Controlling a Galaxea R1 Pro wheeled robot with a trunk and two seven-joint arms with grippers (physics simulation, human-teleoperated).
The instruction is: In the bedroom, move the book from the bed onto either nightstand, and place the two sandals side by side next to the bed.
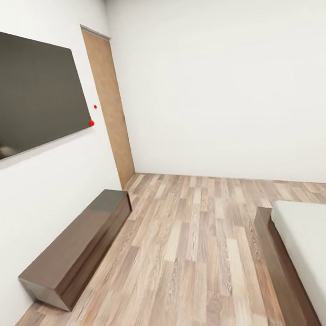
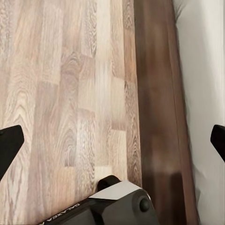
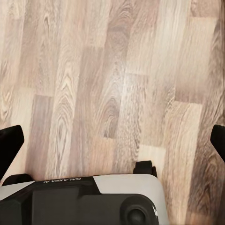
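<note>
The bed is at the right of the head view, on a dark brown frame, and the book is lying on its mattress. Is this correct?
Not quite. The bed is at the right on its dark brown frame, but the head view shows only bare pale mattress; no book lies on the part that is visible.

A home bedroom: low bed (image 1: 313,257), wall-mounted screen (image 1: 25,92), tan door (image 1: 110,108), wood-plank floor (image 1: 192,250).

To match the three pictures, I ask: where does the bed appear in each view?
Head view: the bed fills the lower right corner, pale mattress on a dark frame.
Left wrist view: its frame and mattress run along the right side.
Right wrist view: no bed to be made out.
Shared landmark: the wood-plank floor.
</note>
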